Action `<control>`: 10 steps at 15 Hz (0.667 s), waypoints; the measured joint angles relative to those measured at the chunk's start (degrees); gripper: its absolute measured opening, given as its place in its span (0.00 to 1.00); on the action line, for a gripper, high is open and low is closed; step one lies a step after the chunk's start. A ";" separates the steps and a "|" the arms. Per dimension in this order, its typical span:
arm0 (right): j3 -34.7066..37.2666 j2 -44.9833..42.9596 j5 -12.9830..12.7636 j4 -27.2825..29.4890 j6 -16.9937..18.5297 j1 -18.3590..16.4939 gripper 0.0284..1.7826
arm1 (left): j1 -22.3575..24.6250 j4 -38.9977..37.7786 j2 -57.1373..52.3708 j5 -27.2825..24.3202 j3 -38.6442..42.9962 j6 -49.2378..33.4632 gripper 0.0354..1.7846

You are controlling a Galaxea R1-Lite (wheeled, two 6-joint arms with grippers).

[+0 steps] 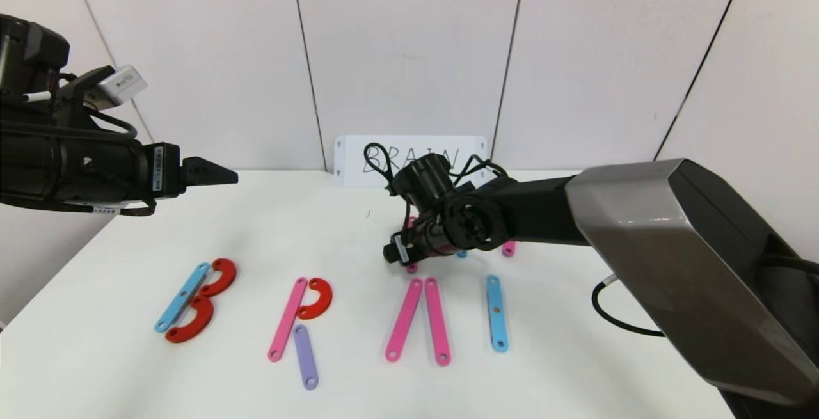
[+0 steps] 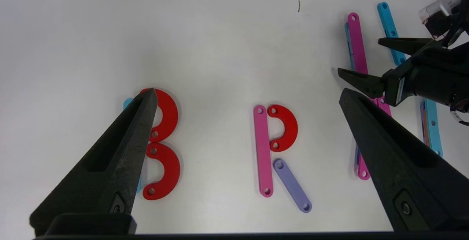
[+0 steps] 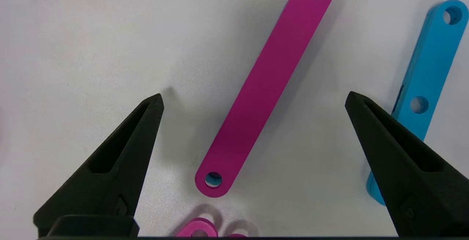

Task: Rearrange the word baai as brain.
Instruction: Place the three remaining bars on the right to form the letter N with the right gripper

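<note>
Letters (image 1: 301, 316) lie in a row at the table's (image 1: 96, 374) front; right gripper (image 1: 409, 259) hovers behind them, left gripper (image 1: 211, 173) idles high. Left wrist: open, over B and R. Right wrist: jaws wide around magenta bar (image 3: 263, 89); next, probably descend and close.

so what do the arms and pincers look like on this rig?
Both arms are black. The right arm has a grey metallic shell and loose black cables at the wrist. Each has a pincer, left pincer and right pincer, with two matte black, tapered, pointed fingers. White labels mark both wrists.
</note>
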 joint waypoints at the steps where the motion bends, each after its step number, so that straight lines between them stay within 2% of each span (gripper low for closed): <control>1: -0.57 0.37 0.00 0.27 0.00 0.02 0.97 | 0.00 0.02 0.02 0.00 0.00 0.02 0.97; 4: -1.79 1.38 -0.96 0.35 -0.06 -0.05 0.96 | 0.00 0.00 0.02 0.00 0.02 0.02 0.97; 6: -2.34 1.85 -1.21 0.38 -0.06 -0.18 0.89 | 0.00 0.00 0.00 0.02 0.06 0.02 0.97; 8: -2.52 2.29 -1.51 0.28 -0.05 -0.30 0.77 | 0.00 0.00 -0.04 -0.02 0.09 0.04 0.97; 10: -2.65 2.65 -2.36 0.11 -0.05 -0.46 0.58 | 0.00 0.00 -0.15 0.00 0.09 0.04 0.97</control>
